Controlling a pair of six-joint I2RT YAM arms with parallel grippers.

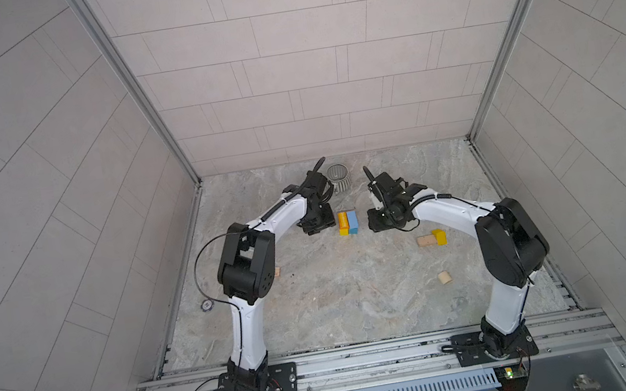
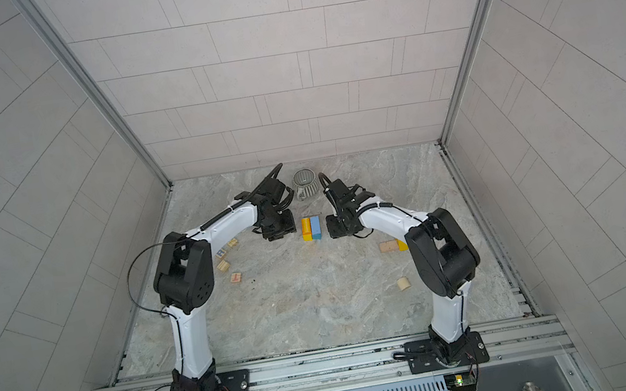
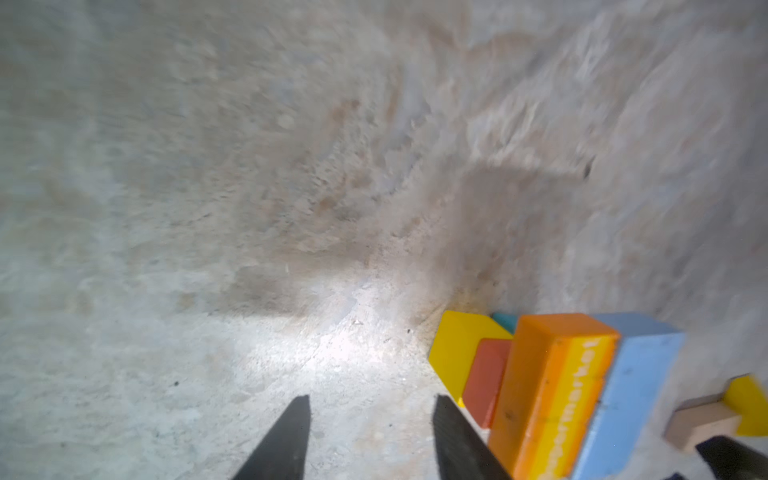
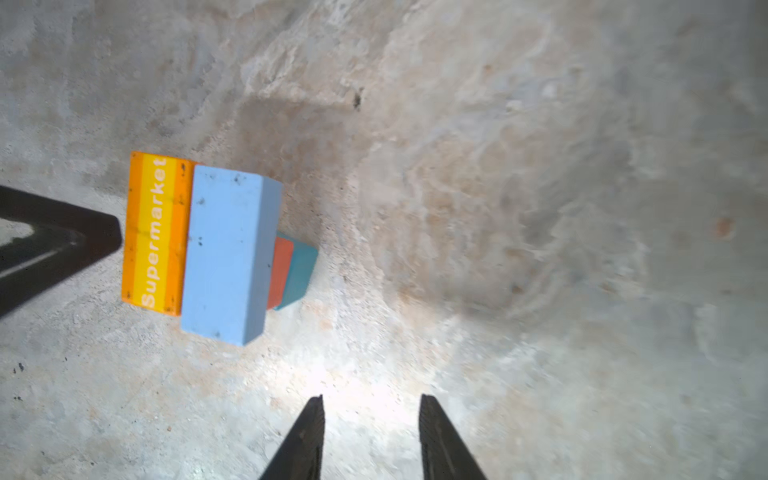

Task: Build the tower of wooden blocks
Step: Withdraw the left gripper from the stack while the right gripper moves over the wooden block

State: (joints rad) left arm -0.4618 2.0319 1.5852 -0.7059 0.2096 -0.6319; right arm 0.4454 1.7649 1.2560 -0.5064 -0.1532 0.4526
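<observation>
Orange-and-blue-topped, the wood block tower point(image 1: 348, 222) stands on the table point(image 1: 338, 293), and just beside it, one on each side, the left gripper point(image 3: 372, 401) and right gripper point(image 4: 372, 398) hang with jaws parted and empty, apparently clear so nothing nudges the stack.

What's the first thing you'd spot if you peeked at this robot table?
The bright little block tower in the middle of the marbled table, topped by an orange Supermarket block beside a light blue block. The left hand and right hand flank it, both open and empty. A grey ribbed mug stands just behind.
</observation>
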